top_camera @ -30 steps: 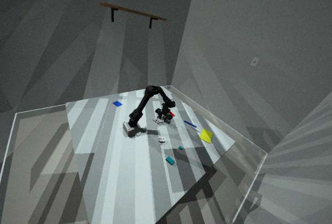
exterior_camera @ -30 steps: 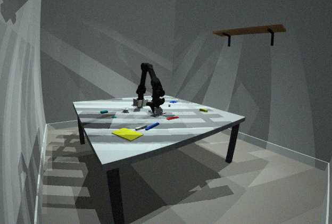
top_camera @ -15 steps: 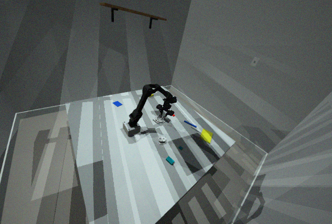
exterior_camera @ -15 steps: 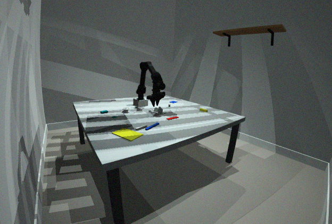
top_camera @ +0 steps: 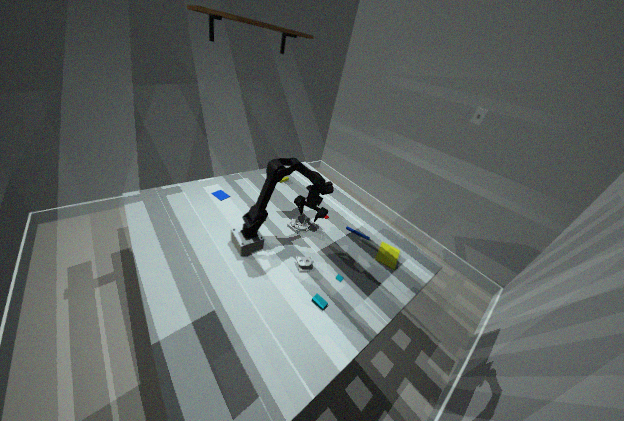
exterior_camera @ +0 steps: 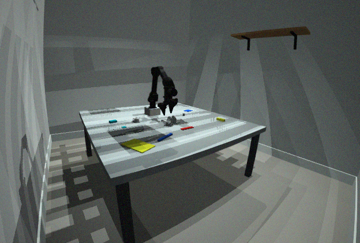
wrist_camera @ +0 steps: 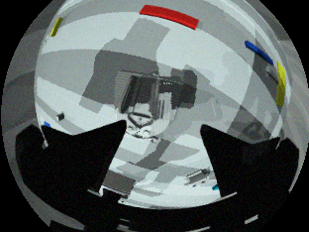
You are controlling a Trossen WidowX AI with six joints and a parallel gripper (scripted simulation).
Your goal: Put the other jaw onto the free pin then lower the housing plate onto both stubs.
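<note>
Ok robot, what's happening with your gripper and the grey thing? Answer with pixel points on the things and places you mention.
Gripper [top_camera: 310,216] [exterior_camera: 168,113] [wrist_camera: 164,126] open, holding nothing, above the grey assembly [top_camera: 301,225] [exterior_camera: 171,120] [wrist_camera: 141,119]. Meshing: cannot tell. Red bar [exterior_camera: 187,128] [wrist_camera: 169,17] beside it, not between fingers.

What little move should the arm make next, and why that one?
Probably a small sideways shift toward the other grey-white part, keeping its height. The gripper is open with nothing between its fingers, hovering above the grey assembly, while that part sits apart on the table.
</note>
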